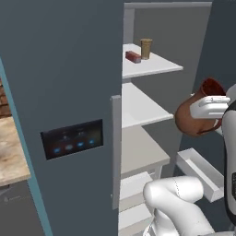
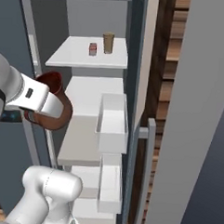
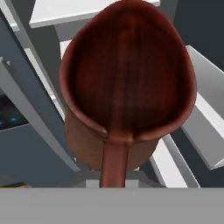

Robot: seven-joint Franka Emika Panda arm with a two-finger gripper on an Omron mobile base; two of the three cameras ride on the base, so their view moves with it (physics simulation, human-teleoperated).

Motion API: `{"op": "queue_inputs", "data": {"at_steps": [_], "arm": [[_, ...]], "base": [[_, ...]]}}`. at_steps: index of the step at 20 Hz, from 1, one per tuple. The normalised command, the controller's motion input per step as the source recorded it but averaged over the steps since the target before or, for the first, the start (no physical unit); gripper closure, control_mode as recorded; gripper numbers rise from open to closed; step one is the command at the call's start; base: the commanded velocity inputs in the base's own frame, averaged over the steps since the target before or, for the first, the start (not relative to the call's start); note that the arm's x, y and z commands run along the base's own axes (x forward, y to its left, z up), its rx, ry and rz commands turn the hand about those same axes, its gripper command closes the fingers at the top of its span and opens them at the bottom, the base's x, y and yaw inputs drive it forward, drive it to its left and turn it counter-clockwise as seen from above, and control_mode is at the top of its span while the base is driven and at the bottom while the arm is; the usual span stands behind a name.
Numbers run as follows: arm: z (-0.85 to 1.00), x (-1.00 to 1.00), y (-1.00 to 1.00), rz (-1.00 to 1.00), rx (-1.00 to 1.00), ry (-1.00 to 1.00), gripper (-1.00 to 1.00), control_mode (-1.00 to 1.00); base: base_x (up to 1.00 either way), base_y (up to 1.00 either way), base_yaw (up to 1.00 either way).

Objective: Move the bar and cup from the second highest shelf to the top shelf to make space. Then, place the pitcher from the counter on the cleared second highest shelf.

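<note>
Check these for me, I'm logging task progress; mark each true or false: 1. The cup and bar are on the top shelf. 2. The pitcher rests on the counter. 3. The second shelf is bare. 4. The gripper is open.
1. True: the cup and bar stand on the top shelf.
2. False: the pitcher is held up by the gripper.
3. True: the second highest shelf holds nothing.
4. False: it is shut on the pitcher.

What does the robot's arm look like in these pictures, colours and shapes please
The arm is glossy white, built of thick rounded segments with bulbous elbow housings and dark joint bands. Its hand is a boxy white block ending at the gripper. A small dark rectangular mark sits on the wrist segment in the right base view. No cables show.
</note>
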Motion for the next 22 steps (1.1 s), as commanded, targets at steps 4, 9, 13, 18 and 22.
{"op": "queue_inputs", "data": {"at_steps": [4, 9, 13, 18, 22], "arm": [[0.00, 0.00, 0.00, 0.00, 0.00, 0.00, 1.00, 1.00], [0.00, 0.00, 0.00, 0.00, 0.00, 0.00, 1.00, 1.00], [0.00, 0.00, 0.00, 0.00, 0.00, 0.00, 1.00, 1.00], [0.00, 0.00, 0.00, 0.00, 0.00, 0.00, 1.00, 1.00], [0.00, 0.00, 0.00, 0.00, 0.00, 0.00, 1.00, -1.00]], "base": [[0.35, 0.00, -0.14], [0.35, 0.00, -0.07], [0.29, 0.00, 0.00], [0.14, 0.00, 0.00], [0.04, 0.00, 0.00]]}}
